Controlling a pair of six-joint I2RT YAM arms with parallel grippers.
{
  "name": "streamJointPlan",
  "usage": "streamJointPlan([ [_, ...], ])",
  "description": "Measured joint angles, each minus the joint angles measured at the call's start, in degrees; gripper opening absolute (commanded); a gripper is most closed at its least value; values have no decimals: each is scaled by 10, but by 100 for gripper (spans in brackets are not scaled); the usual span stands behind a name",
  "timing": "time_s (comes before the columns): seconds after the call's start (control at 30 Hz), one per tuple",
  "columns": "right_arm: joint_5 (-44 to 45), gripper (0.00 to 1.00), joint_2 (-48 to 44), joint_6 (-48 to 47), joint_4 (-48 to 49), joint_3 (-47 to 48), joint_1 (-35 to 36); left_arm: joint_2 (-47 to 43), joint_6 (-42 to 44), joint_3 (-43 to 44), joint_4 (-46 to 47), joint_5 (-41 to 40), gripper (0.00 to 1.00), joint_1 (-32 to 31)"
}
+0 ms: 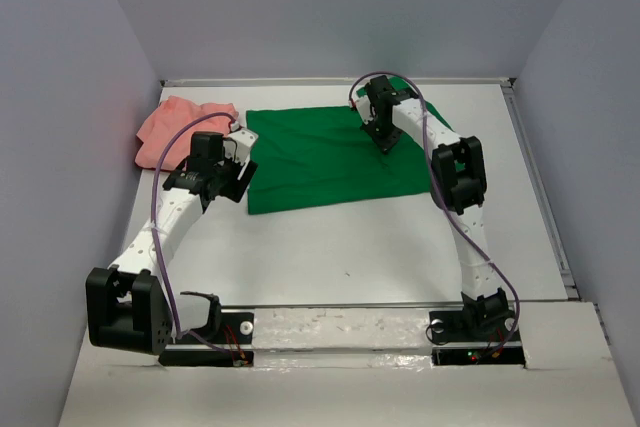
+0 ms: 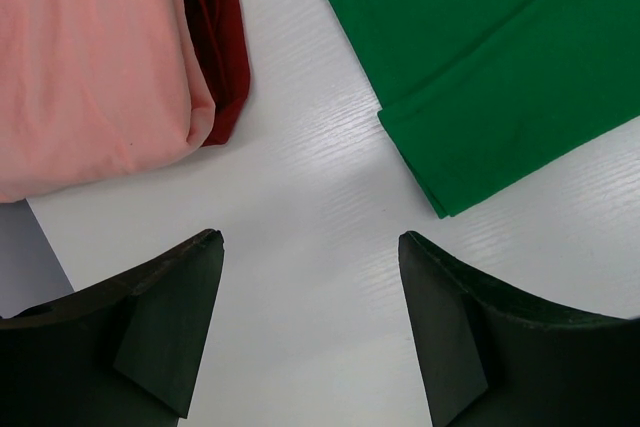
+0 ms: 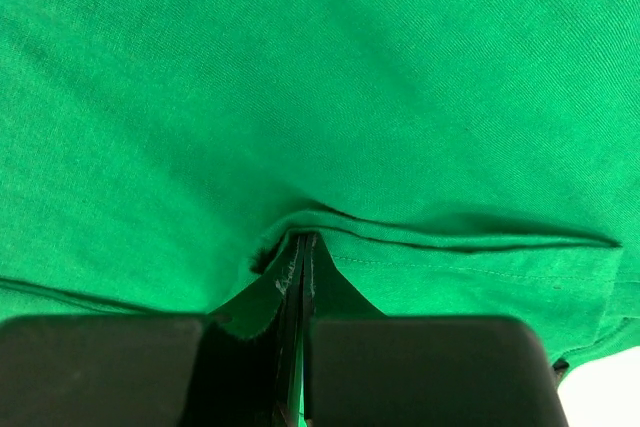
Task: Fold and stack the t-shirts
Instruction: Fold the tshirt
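Observation:
A bright green t-shirt (image 1: 320,162) lies spread flat across the middle of the white table (image 1: 330,257). My right gripper (image 1: 383,137) reaches down onto its far part and is shut on a fold of the green cloth (image 3: 320,77), with its fingertips pinched together (image 3: 303,239). A salmon-pink t-shirt (image 1: 180,127) lies bunched at the far left, and dark red cloth (image 2: 225,47) shows under the pink one's (image 2: 90,57) edge. My left gripper (image 1: 236,169) hovers open (image 2: 310,242) over bare table between the pink shirt and the green shirt's near left corner (image 2: 490,57), holding nothing.
Grey walls close in the table on the left, back and right. A metal rail (image 1: 540,187) runs along the right edge. Both arm bases sit on a taped strip (image 1: 340,332) at the near edge.

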Motion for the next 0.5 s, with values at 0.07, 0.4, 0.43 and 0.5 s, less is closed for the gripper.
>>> streamJointPlan([
  [0.07,7,0,1,-3,0,1,2,0,0,0,0,0,83,0],
  [0.4,90,56,-132,-56,25,-78,5,-6,5,12,-9,-4,86,0],
  [0.43,103,59,-158,-57,30,-79,5,-7,7,18,-10,-4,86,0],
  [0.5,119,63,-205,-60,47,-81,1,-8,11,35,-10,-4,87,0],
])
